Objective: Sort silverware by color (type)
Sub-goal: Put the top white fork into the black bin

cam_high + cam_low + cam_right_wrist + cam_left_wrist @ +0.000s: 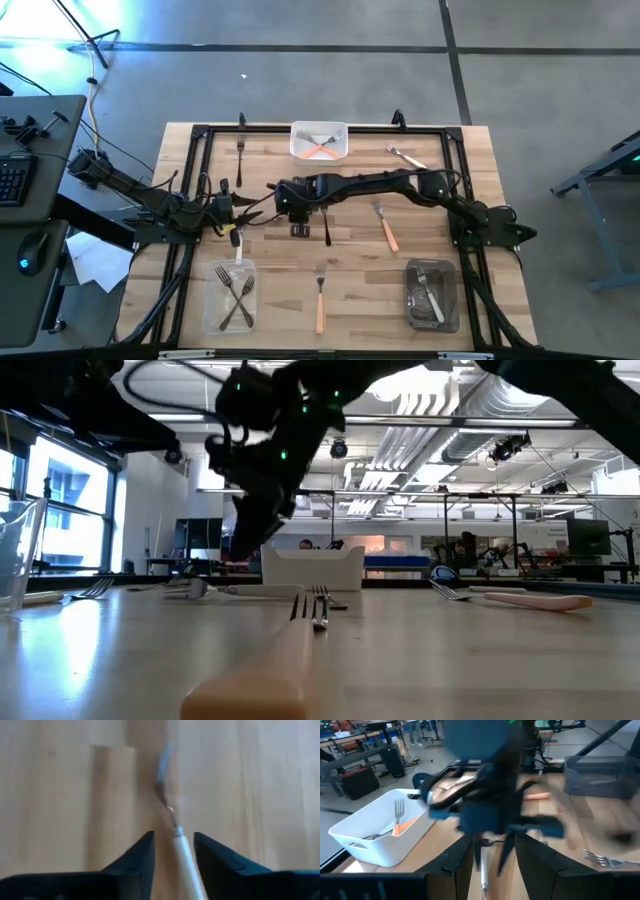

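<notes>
In the right wrist view a cream-handled fork (181,854) lies on the bare wood, its metal head (162,767) pointing away. My right gripper (173,836) hovers over it, open, one finger on either side of the handle. In the high view that gripper (285,200) is left of the table's middle, close to my left gripper (238,207). My left gripper (494,840) is open and holds nothing. It faces the right gripper, and a pale fork (483,876) lies on the table between them. Other forks lie loose: two orange-handled (320,300) (387,230), one pale (405,156), two dark (240,150).
A white tray (296,150) at the far middle holds two orange-handled forks. A clear tray (212,298) at the near left holds metal forks. A grey tray (452,300) at the near right holds one fork. A black frame (200,135) borders the table.
</notes>
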{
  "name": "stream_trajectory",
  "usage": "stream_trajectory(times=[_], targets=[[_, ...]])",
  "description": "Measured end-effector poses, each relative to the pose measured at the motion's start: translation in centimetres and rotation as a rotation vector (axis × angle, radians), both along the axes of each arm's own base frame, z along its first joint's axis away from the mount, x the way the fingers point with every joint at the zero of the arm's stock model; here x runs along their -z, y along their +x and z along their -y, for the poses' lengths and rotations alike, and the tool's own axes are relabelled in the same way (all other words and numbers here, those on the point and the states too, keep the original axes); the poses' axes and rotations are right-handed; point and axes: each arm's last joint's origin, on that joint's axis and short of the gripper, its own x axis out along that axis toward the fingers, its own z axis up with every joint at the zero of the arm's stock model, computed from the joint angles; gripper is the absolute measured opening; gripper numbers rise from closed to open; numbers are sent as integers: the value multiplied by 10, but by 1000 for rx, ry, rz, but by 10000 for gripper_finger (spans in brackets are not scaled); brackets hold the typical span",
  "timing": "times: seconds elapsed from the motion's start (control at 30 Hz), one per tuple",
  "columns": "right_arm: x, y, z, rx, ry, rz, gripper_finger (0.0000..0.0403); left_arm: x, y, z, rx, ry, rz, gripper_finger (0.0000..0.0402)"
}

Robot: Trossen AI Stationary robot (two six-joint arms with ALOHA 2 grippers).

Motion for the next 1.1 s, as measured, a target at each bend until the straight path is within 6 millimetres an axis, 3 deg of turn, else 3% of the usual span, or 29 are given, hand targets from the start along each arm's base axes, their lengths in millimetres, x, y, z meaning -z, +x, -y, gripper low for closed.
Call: stream_trajectory(times=[0.13, 0.3, 0.47, 0.63, 0.77, 0.97, 1.1], targets=[[20, 3, 16, -43, 22, -26, 156, 0, -1, 3, 24, 1, -1, 133], [38, 5, 20, -79, 81, -46, 154, 0, -2, 6, 41, 4, -4, 133], [44, 7, 21, -79, 85, -48, 112, 0, -2, 6, 45, 3, -4, 133], [45, 7, 21, -69, 87, -50, 28, 1, -2, 6, 44, 2, -5, 133], [46, 7, 19, -64, 71, -59, 22, 1, -2, 6, 44, 2, -6, 133], [28, 5, 10, -66, 64, -96, 18, 1, -2, 6, 44, 2, -6, 133], [-9, 4, -4, -32, 59, -40, 17, 1, -2, 6, 44, 3, -6, 133]])
